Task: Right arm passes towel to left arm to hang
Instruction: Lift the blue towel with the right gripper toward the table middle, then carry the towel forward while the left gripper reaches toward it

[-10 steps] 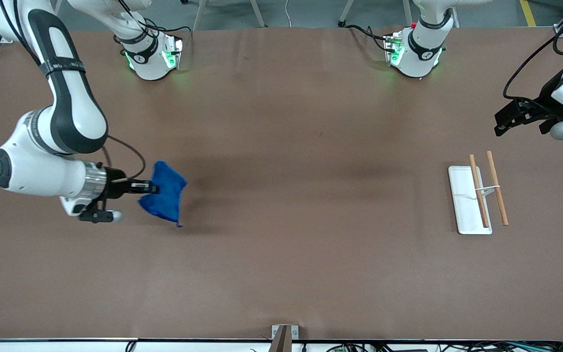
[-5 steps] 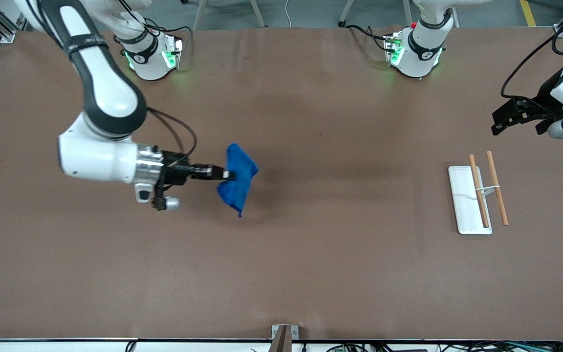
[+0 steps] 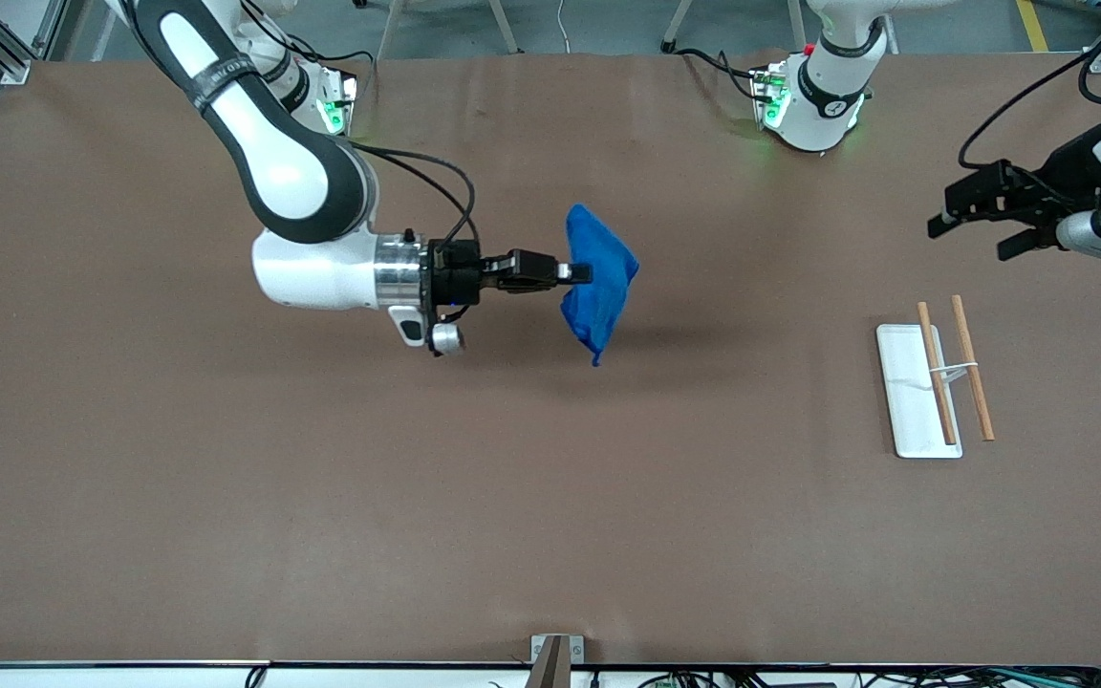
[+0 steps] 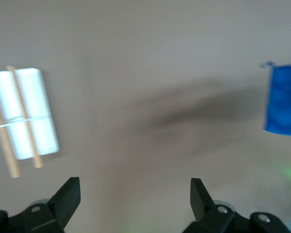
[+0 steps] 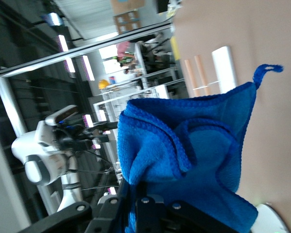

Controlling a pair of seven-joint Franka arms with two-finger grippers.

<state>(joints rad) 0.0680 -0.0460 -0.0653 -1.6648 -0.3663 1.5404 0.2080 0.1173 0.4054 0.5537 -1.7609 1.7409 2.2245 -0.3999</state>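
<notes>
**Blue towel held above the counter**

Nearest: white rectangular rack [image 3: 912,392] with two wooden rods on brown counter [image 3: 550,535]. Mid-counter, airborne: fuzzy blue towel [image 3: 598,277], bunched, clamped in right gripper [image 3: 577,274] fingers. Left gripper [image 3: 976,222] above rack's end, fingers apart.

Brown table with one small rack on it

The table [image 3: 550,497] is covered in plain brown sheeting. Toward the left arm's end lies a flat white rectangular base [image 3: 909,392] carrying two wooden rods [image 3: 972,380], joined by what looks like a thin white wire. Both arm bases [image 3: 813,100] stand along its edge.
</notes>
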